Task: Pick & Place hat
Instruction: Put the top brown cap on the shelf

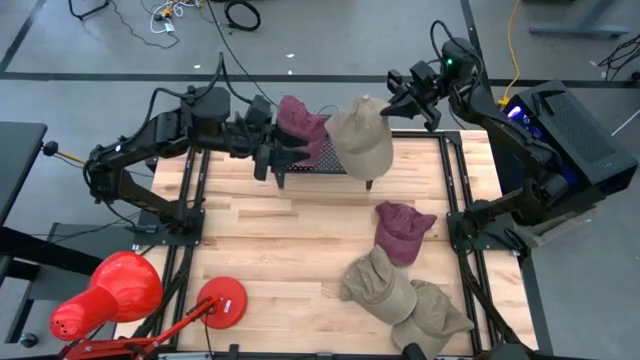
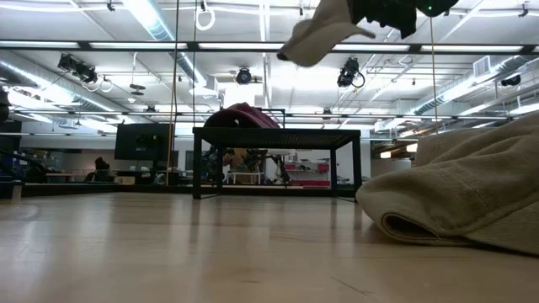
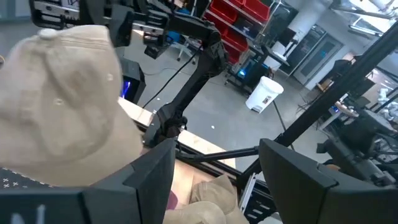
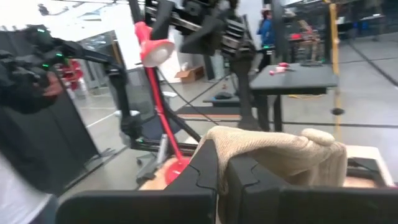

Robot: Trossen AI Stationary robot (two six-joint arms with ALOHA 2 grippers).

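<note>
A beige hat [image 1: 360, 140] hangs in the air over the right end of a black mesh stand [image 1: 318, 168] at the table's far side, with my right gripper [image 1: 403, 101] shut on it. In the low view this hat [image 2: 324, 32] is high above the stand [image 2: 278, 133]. A maroon hat [image 1: 300, 124] rests on the stand's left end, crown up [image 2: 244, 116]. My left gripper [image 1: 268, 158] stands open just left of the stand, well higher than the maroon hat. Its fingers [image 3: 149, 180] are empty, with the beige hat [image 3: 62, 99] beyond them. My right gripper pinches a fold of the beige hat's cloth at its edge [image 4: 214, 146] between the two fingers [image 4: 249, 186]. The fingers lie about level, coming from the table's far right. The hat hangs beside and below them, tilted, clear of the stand and the table.
Three more hats lie on the table's near right: a maroon one [image 1: 403, 230] and two beige ones [image 1: 378, 285] [image 1: 432, 315]; one fills the low view's right [image 2: 472, 194]. A red lamp [image 1: 110, 295] stands at the near left corner.
</note>
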